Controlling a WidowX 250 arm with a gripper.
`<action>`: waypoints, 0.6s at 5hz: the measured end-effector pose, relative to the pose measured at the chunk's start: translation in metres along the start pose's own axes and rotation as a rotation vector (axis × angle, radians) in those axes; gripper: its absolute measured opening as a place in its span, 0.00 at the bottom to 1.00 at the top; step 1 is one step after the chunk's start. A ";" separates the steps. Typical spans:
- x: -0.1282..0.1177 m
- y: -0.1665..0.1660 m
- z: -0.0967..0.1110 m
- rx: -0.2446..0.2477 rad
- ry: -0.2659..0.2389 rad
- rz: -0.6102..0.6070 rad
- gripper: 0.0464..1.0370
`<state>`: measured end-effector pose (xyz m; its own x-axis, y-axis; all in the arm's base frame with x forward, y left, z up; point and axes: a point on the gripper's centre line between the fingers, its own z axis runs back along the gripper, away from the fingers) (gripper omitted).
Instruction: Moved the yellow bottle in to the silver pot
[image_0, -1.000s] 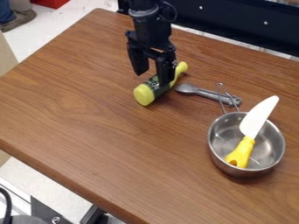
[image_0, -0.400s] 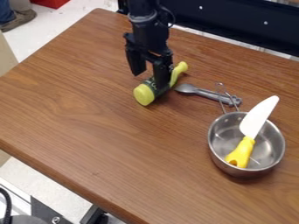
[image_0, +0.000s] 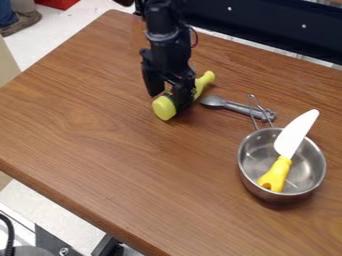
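Step in hand: grasping. Gripper (image_0: 169, 98) is at yellow bottle (image_0: 163, 108), fingers apart about its body; bottle lies on wooden table (image_0: 100, 130), outside silver pot (image_0: 255, 156). Next likely needs: close, then lift.

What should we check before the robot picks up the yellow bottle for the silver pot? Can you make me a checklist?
1. Bottle is on the table: ok, it is lying on its side.
2. Tool is down at the bottle: ok.
3. Tool is open, ready to squeeze: ok, its fingers are apart.
4. Bottle is properly between the fingers: cannot tell, one finger hides part of it.
5. Pot stands upright with its open top facing up: ok.
6. Pot has nothing else inside: not ok, a knife with a yellow handle leans in it, so the bottle might bump it.
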<state>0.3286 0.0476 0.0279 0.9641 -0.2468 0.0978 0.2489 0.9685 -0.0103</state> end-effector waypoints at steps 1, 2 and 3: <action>-0.003 -0.004 -0.011 0.020 0.010 -0.019 0.93; -0.003 -0.005 -0.012 0.000 0.001 -0.067 0.67; -0.008 0.001 -0.010 -0.020 0.016 -0.074 0.60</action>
<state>0.3223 0.0497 0.0169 0.9444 -0.3181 0.0831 0.3209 0.9468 -0.0231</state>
